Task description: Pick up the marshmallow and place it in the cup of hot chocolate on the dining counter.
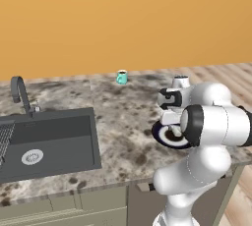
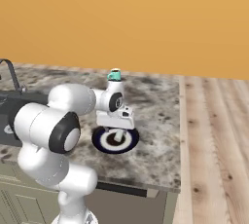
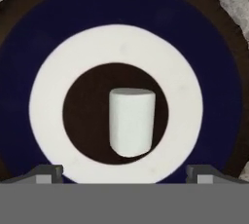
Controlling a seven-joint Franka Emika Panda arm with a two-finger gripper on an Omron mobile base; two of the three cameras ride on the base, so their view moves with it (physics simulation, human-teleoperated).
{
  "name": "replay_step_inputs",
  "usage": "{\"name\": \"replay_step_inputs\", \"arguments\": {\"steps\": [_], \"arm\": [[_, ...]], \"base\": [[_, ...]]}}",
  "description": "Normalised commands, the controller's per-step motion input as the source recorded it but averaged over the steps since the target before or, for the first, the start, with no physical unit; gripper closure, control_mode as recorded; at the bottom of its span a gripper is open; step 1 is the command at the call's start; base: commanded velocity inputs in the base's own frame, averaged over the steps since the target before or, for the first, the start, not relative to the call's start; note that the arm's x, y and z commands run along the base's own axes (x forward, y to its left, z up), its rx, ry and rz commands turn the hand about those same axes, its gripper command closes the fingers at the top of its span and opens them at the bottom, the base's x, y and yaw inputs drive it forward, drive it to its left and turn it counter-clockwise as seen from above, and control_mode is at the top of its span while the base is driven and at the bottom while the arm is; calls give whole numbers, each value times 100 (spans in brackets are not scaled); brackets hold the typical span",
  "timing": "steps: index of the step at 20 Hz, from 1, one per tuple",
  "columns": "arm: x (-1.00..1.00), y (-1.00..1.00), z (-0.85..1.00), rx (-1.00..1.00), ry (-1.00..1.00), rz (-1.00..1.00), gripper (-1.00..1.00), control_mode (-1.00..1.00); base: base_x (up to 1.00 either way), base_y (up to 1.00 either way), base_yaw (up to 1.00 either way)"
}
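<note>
The marshmallow point(image 3: 131, 121), a small white chunk, lies on the dark centre of a round plate point(image 3: 53, 96) that has a white ring and a dark blue rim. My gripper point(image 3: 124, 173) hangs straight above it, open, with its fingertips point(image 3: 44, 172) wide apart on either side and touching nothing. From the base, the gripper point(image 1: 172, 127) point(image 2: 116, 131) points down just over the plate point(image 1: 160, 139) point(image 2: 99, 142) near the dining counter's point(image 1: 123, 117) front right edge. The cup of hot chocolate point(image 1: 121, 77) point(image 2: 114, 75), a small teal mug, stands at the counter's far edge.
A dark sink basin point(image 1: 49, 141) with a curved faucet point(image 1: 19, 92) takes up the counter's left part. The counter point(image 2: 155, 116) ends to the right at a wooden floor point(image 2: 214, 145). An orange wall rises behind.
</note>
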Motion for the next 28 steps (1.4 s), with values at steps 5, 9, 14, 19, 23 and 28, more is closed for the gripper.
{"name": "replay_step_inputs", "arguments": {"steps": [5, 9, 14, 19, 23, 28], "arm": [[6, -4, -17, 0, 4, 0, -100, -100], [8, -5, -14, 0, 4, 0, -100, -100], [9, -3, -11, 0, 4, 0, -100, -100], [2, -1, -14, 0, 3, 0, -100, -100], [0, -2, -16, 0, 2, 0, -100, -100], [0, 0, -17, 0, 1, 0, -100, -100]], "base": [[0, 0, 0], [0, 0, 0], [0, 0, 0], [0, 0, 0], [0, 0, 0], [0, 0, 0]]}}
